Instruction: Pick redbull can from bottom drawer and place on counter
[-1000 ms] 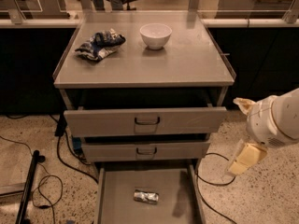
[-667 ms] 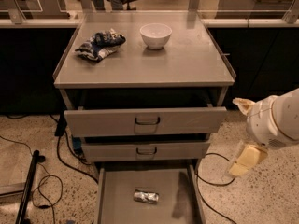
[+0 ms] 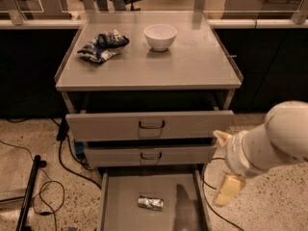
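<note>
- Gripper (image 3: 221, 166) hung in the air to the right of the cabinet, level with the lower drawers and just outside the bottom drawer's (image 3: 125, 196) right wall.
- Its two cream fingers (image 3: 229, 188) were spread wide, one above and one below the white wrist, with nothing held between them.
- The white arm (image 3: 274, 138) reached in from the right edge of the view.
- The redbull can (image 3: 150, 202) lay on its side on the bottom drawer's floor, near the middle, well apart from the gripper.
- The bottom drawer stood open, with only the can seen in it.
- The top drawer (image 3: 110, 125) and the middle drawer (image 3: 115, 156) sat above it, each with a dark loop handle.
- On the counter (image 3: 159, 66), a white bowl (image 3: 160, 36) stood near the back, and a blue-and-white bag (image 3: 102, 45) lay to its left.
- Black cables (image 3: 53, 191) trailed on the speckled floor to the left.
</note>
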